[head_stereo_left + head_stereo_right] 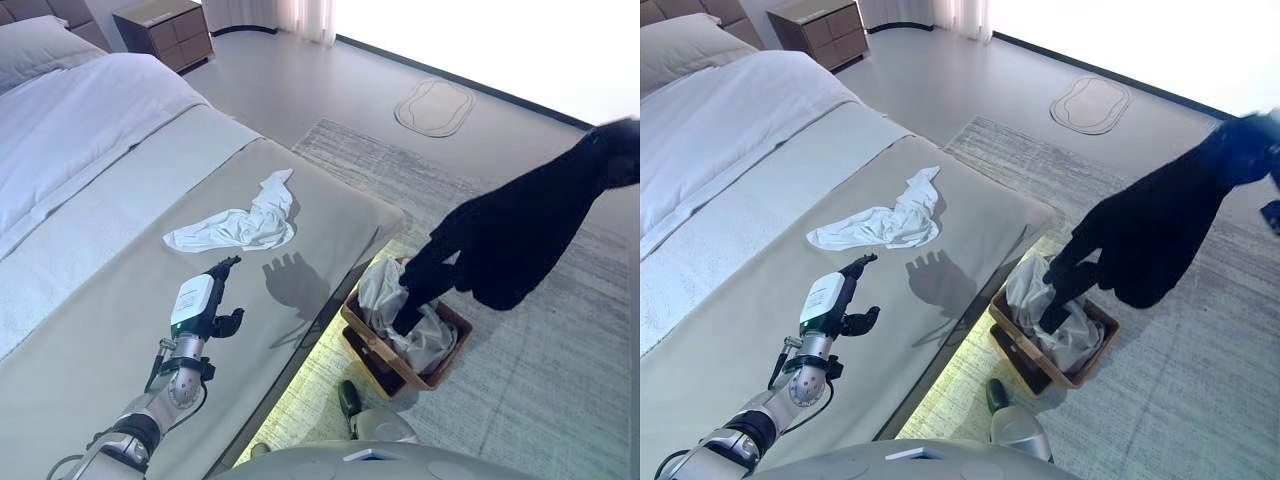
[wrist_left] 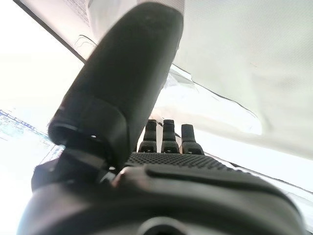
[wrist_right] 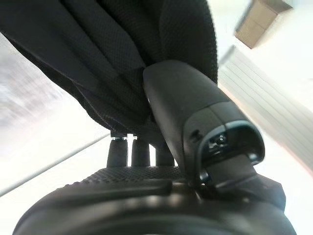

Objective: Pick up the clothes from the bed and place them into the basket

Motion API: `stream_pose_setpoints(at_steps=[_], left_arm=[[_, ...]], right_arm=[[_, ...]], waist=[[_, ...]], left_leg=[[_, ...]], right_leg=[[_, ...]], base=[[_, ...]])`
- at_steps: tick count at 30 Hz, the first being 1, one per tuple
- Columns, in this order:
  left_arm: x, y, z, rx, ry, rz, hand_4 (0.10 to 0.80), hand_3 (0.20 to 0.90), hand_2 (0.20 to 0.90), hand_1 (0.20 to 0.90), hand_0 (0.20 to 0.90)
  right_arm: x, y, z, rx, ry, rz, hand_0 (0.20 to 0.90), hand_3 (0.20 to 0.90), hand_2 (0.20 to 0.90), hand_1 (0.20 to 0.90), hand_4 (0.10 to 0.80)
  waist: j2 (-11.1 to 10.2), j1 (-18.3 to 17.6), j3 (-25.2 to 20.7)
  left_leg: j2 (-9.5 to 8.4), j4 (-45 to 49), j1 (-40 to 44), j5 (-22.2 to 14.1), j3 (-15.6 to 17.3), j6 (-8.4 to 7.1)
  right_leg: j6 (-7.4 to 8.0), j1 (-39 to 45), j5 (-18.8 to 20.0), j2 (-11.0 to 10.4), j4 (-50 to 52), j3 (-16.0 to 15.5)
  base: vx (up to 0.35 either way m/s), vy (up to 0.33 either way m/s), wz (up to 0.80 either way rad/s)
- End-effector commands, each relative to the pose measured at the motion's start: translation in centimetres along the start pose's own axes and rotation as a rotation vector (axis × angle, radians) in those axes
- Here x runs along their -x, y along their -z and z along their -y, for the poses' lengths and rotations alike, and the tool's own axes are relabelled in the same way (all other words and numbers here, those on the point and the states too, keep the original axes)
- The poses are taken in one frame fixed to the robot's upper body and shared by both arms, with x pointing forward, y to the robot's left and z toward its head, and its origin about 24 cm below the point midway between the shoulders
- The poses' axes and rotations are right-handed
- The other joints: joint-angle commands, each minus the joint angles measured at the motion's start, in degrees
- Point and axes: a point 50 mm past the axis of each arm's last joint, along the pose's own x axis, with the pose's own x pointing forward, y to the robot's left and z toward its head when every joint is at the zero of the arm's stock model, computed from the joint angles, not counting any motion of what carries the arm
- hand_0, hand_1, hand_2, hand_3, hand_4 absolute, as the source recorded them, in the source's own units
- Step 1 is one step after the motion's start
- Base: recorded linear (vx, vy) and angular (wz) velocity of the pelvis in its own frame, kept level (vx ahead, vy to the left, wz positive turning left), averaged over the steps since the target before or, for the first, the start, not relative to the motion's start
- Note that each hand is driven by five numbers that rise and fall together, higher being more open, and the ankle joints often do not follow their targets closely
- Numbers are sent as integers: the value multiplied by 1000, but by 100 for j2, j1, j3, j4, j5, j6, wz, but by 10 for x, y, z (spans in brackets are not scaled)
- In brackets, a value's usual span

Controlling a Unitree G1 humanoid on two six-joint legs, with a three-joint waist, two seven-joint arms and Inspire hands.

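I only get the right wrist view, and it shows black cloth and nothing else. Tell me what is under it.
Observer: The black garment, pinched in the right hand, hangs with its lower end over the basket beside the bed.
Operator: Report what's inside the basket.
Observer: A pale crumpled cloth.
Operator: Now give me the bed.
Observer: One white garment lies on it. The open left hand hovers just short of it.

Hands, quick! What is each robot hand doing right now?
Left hand: open, empty, over the bed.
Right hand: shut on the black garment, to the right of the basket.
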Motion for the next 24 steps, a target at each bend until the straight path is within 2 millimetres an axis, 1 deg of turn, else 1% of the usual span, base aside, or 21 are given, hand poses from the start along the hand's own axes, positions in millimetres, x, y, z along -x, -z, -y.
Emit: stream_pose_setpoints(at_steps=[1, 5, 7, 10, 12, 15, 20, 24], left_arm=[[-32, -9, -39, -18, -151, 83, 800, 900, 900, 900, 900], [-38, -13, -43, -19, -161, 95, 800, 900, 900, 900, 900], [-39, -14, -44, -21, -160, 99, 800, 900, 900, 900, 900], [-40, -17, -42, -18, -151, 108, 800, 900, 900, 900, 900], [-39, -18, -41, -13, -144, 113, 800, 900, 900, 900, 900], [-39, -21, -38, -5, -132, 127, 800, 900, 900, 900, 900], [-42, -26, -37, 4, -129, 133, 800, 900, 900, 900, 900], [-41, -28, -34, 11, -117, 143, 800, 900, 900, 900, 900]], right_arm=[[1, -18, 21, -10, 163, 99, 300, 200, 300, 300, 100], [-4, 7, -3, -46, 137, 21, 300, 200, 300, 300, 100], [-4, 10, -7, -57, 130, 13, 300, 200, 300, 300, 100], [-10, 24, -28, -98, 96, -32, 300, 200, 300, 300, 100], [-12, 31, -41, -93, 66, -53, 300, 200, 300, 300, 100], [-12, 45, -60, -90, 28, -99, 300, 200, 300, 300, 100], [-13, 53, -73, -113, 7, -142, 300, 200, 300, 300, 100], [-12, 63, -85, -126, -4, -176, 300, 200, 300, 300, 100]], waist=[[-131, 161, -339], [-86, 206, -280], [-79, 214, -267], [-28, 264, -231], [-2, 281, -222], [35, 325, -220], [85, 376, -184], [112, 415, -165]], left_leg=[[6, 380, -323, -218, -307, 96], [9, 419, -336, -242, -318, 111], [8, 425, -342, -244, -327, 111], [-7, 418, -334, -250, -388, 96], [-11, 378, -302, -233, -408, 90], [-5, 328, -277, -207, -422, 77], [-9, 278, -285, -176, -436, 65], [-17, 228, -272, -155, -459, 70]], right_leg=[[230, -7, -734, -140, 898, -239], [230, -14, -747, -158, 928, -263], [230, -16, -746, -163, 931, -273], [227, 18, -734, -182, 894, -316], [232, 55, -719, -188, 857, -328], [243, 86, -683, -190, 788, -336], [250, 97, -658, -202, 730, -379], [253, 127, -654, -207, 696, -408]], base=[[0, 0, 0], [-31, -33, 1], [0, 0, 0], [0, 0, 0], [35, -21, 3], [23, -32, 4], [-2, -22, 7], [5, -28, 6]])
